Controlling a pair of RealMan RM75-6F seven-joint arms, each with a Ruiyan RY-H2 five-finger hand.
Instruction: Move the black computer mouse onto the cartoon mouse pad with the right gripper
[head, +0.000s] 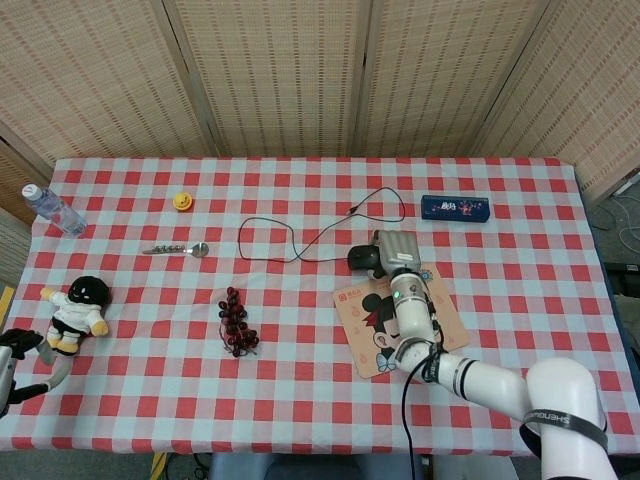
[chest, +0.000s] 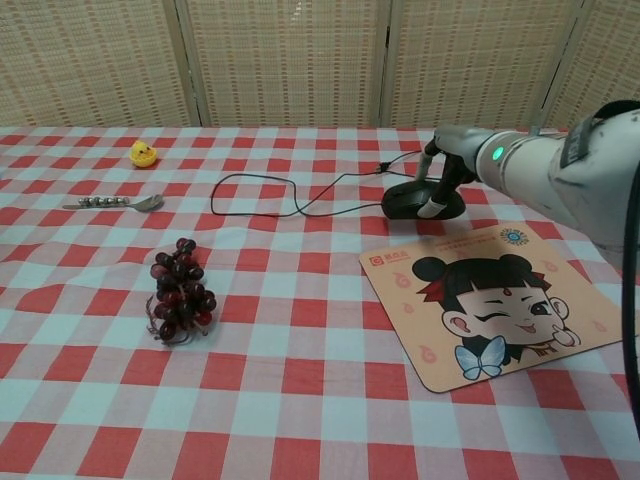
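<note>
The black computer mouse (head: 358, 260) (chest: 408, 203) is just beyond the far edge of the cartoon mouse pad (head: 375, 322) (chest: 490, 300), and its thin cable (head: 290, 240) (chest: 300, 195) loops away to the left. My right hand (head: 395, 250) (chest: 440, 185) comes down onto the mouse's right half and grips it with its fingers. The mouse looks slightly raised off the cloth. Only the left end of the mouse shows in the head view. At the bottom left edge of the head view my left hand (head: 15, 360) holds nothing, with its fingers apart.
On the checked cloth lie a bunch of dark grapes (head: 236, 322) (chest: 178, 290), a spoon (head: 175, 249) (chest: 112, 203) and a yellow duck (head: 182, 201) (chest: 143, 153). A blue case (head: 455, 208) sits at the far right; a plush doll (head: 78, 310) and a bottle (head: 52, 210) are at the left.
</note>
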